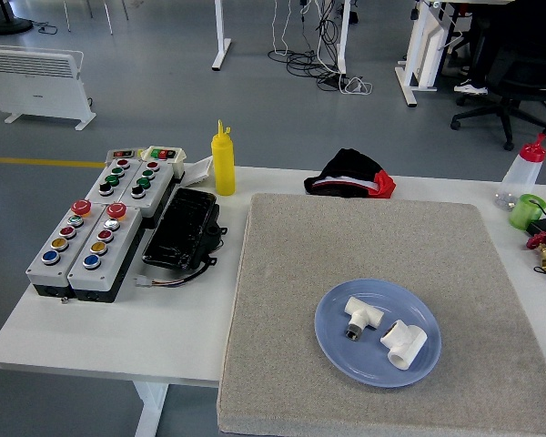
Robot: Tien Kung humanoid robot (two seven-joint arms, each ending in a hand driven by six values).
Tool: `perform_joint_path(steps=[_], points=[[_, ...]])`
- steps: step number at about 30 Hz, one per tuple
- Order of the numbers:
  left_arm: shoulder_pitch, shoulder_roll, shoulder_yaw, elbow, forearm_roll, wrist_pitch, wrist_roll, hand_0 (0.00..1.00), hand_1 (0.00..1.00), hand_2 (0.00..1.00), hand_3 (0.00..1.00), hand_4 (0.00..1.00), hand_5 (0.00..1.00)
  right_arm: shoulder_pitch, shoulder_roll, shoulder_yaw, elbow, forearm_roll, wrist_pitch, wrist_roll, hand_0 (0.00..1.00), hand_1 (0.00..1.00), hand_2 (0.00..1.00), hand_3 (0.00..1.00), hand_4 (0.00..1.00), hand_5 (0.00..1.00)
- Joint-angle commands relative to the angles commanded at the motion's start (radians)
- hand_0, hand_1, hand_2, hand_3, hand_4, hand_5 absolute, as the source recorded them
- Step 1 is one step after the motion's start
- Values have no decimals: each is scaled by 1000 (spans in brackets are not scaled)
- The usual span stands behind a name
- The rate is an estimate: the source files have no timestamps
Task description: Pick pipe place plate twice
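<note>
A blue plate (337,350) lies on the grey mat (382,246) near the table's front, right of centre. Two white pipe fittings lie in it: a T-shaped one (358,315) on the left and an elbow-shaped one (403,342) on the right, close together. Only the tip of the right robot hand is in view, at the right edge.
Button control boxes (96,228) and a black device (182,228) stand at the left. A yellow squeeze bottle (223,160) and a black-and-red cloth (350,175) lie at the back. A clear bottle with a red cap (525,169), a green cup (526,210) and small parts sit at the right edge.
</note>
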Motion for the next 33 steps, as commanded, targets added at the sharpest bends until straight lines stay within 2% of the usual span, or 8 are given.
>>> perform_joint_path(steps=[4, 5, 16, 17, 22, 23, 28, 33], points=[[0, 0, 5, 0, -6, -1, 0, 604, 597, 705, 730, 543, 998, -2, -4, 3, 11, 8, 38, 9, 290, 295, 367, 878, 758, 915], [0, 0, 6, 0, -7, -1, 0, 603, 597, 704, 728, 543, 998, 0, -7, 7, 11, 8, 49, 8, 166, 139, 250, 826, 771, 998], [11, 0, 14, 0, -12, 0, 0, 603, 597, 703, 726, 542, 998, 7, -19, 0, -14, 17, 47, -3, 159, 131, 244, 824, 756, 998], [14, 0, 11, -1, -10, 1, 0, 603, 593, 698, 724, 542, 998, 6, -18, -3, -14, 18, 45, -3, 331, 321, 389, 828, 750, 991], [21, 0, 13, -1, -15, 7, -3, 603, 593, 698, 724, 542, 998, -2, -16, -8, -14, 41, 36, 3, 331, 321, 389, 828, 750, 991], [23, 0, 11, -1, -13, 8, -2, 604, 590, 696, 718, 542, 998, -3, -15, -8, -13, 44, 38, 3, 577, 594, 615, 833, 738, 992], [21, 0, 2, -3, -4, 15, 3, 604, 590, 696, 718, 542, 998, 2, -11, -8, -14, 54, 44, 0, 577, 594, 615, 833, 738, 992], [14, 0, 8, -3, -12, 14, 3, 605, 591, 696, 720, 542, 998, 7, -15, -8, -13, 58, 47, 2, 724, 701, 777, 837, 726, 993]])
